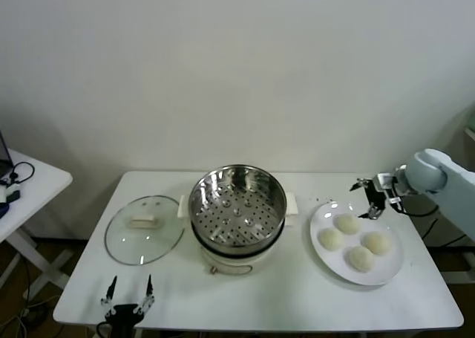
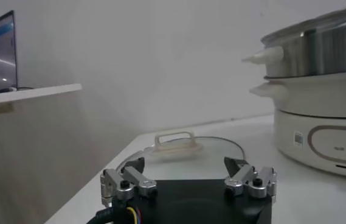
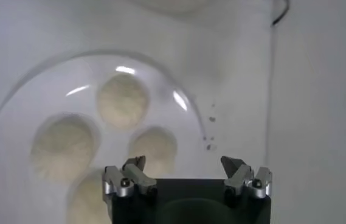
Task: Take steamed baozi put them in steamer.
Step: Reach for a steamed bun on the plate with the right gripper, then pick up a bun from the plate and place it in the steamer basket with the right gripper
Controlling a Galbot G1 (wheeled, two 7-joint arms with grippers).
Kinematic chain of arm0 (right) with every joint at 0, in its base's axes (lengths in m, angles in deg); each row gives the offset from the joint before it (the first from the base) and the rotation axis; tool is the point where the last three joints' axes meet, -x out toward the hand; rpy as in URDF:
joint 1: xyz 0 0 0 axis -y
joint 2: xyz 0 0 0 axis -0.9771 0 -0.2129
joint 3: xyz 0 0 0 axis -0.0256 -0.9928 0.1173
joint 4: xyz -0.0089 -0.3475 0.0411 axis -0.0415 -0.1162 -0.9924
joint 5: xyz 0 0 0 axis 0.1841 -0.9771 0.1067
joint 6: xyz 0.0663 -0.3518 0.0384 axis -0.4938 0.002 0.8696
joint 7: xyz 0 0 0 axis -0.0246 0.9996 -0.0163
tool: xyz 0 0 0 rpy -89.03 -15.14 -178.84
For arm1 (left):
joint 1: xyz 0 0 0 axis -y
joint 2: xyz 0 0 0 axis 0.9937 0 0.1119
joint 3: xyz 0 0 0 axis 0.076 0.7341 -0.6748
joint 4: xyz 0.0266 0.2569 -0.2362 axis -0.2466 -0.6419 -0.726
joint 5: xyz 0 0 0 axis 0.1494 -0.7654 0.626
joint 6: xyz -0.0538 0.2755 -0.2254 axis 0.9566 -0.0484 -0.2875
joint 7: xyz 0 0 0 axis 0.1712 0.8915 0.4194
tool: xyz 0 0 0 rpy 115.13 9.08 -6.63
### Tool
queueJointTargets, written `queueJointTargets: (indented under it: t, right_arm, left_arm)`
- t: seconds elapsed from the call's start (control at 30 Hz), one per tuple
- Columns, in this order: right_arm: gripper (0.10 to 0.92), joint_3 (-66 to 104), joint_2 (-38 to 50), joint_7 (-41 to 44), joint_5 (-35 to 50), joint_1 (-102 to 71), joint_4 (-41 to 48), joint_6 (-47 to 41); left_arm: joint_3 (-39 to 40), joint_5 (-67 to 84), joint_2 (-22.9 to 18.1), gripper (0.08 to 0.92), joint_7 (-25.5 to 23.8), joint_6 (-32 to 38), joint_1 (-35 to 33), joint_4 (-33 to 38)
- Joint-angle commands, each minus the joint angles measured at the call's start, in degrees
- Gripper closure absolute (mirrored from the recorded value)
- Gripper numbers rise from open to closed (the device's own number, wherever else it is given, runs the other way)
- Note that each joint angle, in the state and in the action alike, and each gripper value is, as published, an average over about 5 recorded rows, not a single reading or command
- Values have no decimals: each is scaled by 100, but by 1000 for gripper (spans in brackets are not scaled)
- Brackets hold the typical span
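Several cream-white steamed baozi (image 1: pixel 346 223) lie on a flat white plate (image 1: pixel 389 271) at the right of the table. The steel steamer (image 1: pixel 237 206) with its perforated floor stands empty on a cream pot base in the middle. My right gripper (image 1: pixel 375 200) is open and empty, hovering above the plate's far edge. In the right wrist view the buns (image 3: pixel 123 100) lie ahead of the open right gripper (image 3: pixel 185 165). My left gripper (image 1: pixel 128 293) is open and empty at the table's front left; in the left wrist view the open left gripper (image 2: pixel 188 167) faces the lid, with the steamer (image 2: pixel 318 49) to one side.
A round glass lid (image 1: pixel 144 229) with a cream handle lies flat left of the steamer; it also shows in the left wrist view (image 2: pixel 179 149). A second white table (image 1: pixel 30 186) with cables stands off to the left. A wall runs behind the table.
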Motion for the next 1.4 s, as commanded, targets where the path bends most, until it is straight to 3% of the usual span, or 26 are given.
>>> queueJointTargets:
  t: [0.03,0.33,0.9,1.2,1.4]
  right_arm:
    - [203,-716,-789,745,-283,307,1229,361]
    - [203,266,-1334,547,-575,-489,1890,375]
    - [208,652,-1592,273,-819,-632,2106,374]
    - [380,666,-1530,311,-795,-610,2060,373]
    - [402,197,-1227,400,-336,-173,1498,465]
  left_arm:
    - [-17,-70,-11,177,1,36,17,-94]
    - [-26,-165,-1,177,11,110,-5,-201]
    - [-8,-295,25,177,49,186,-12,-252]
    - [-11,-383,18,177,133,248,13,-318]
    - [-23,-413,2,177,148,279,-6,-324]
